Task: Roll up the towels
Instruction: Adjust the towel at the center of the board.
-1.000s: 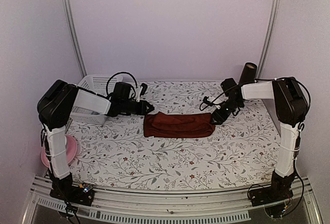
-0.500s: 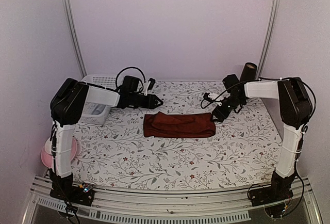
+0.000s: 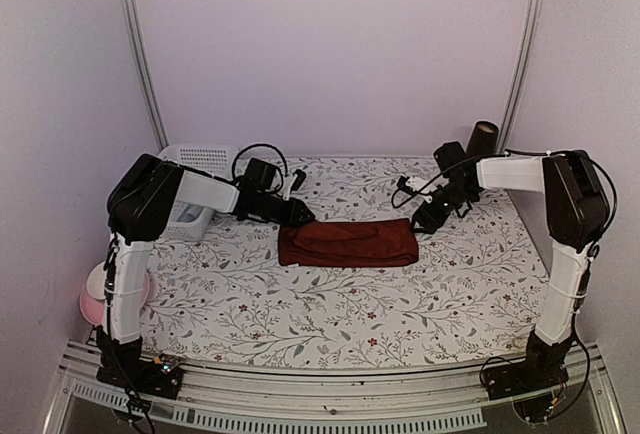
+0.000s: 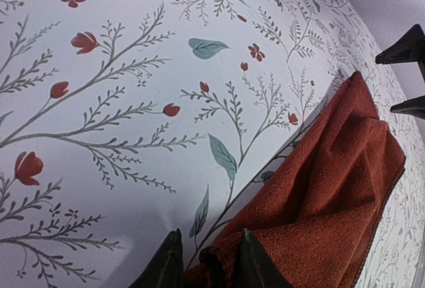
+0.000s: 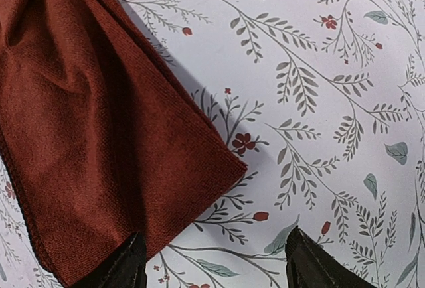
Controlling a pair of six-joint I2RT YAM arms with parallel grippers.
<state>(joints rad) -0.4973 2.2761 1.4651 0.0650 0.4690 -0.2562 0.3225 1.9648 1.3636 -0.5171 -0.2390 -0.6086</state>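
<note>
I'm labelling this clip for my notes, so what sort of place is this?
Probably a robot test booth, not a home: two black-and-white robot arms bolted to a metal base rail, plain pale walls with aluminium uprights, and a single dark red cloth towel laid on a floral-print tabletop.

- Table (image 3: pixel 330 304): floral-patterned cover.
- Dark red towel (image 3: pixel 347 243): folded into a long strip, lying flat, left to right, mid-table.
- Left gripper (image 3: pixel 300 213): low at the towel's far left corner.
- Right gripper (image 3: pixel 421 223): low at its far right corner.
- White basket (image 3: pixel 200 159): far left corner, behind the left arm.
- Dark cylinder (image 3: pixel 483 140): upright, far right corner.
</note>
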